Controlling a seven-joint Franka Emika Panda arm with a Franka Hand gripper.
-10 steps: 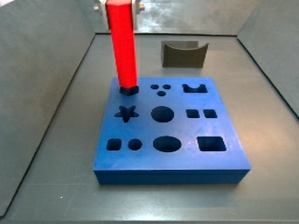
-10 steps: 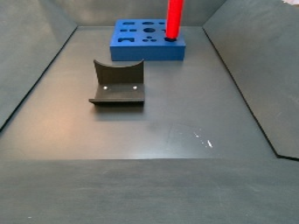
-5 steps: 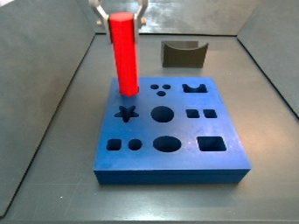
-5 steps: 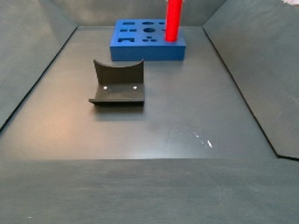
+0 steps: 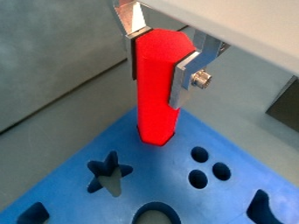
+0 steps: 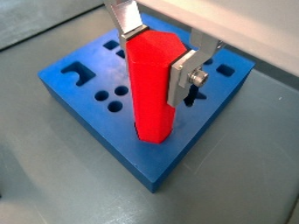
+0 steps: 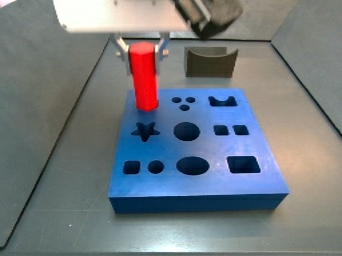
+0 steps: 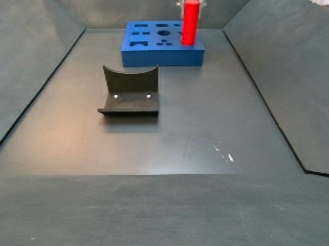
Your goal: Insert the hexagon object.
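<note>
**Seating the red prism in its corner hole**

The claw [image 5: 162,54] is gripping the hexagon object [image 5: 156,87] near its top, its silver fingers [image 6: 184,77] pressing on 2 opposite faces. The prism is standing upright with its lower end entering the blue block [image 7: 197,160] at a corner hole, just beside the star cutout [image 7: 146,130]. In a side view the rod [image 8: 189,21] is rising from the block's far edge, well apart from the fixture [image 8: 130,91] on the counter [image 8: 193,135]. To finish well, I judge the arm should be pushing straight down, keeping the rod vertical and its faces matching the hole's, easing off if it is binding.
</note>
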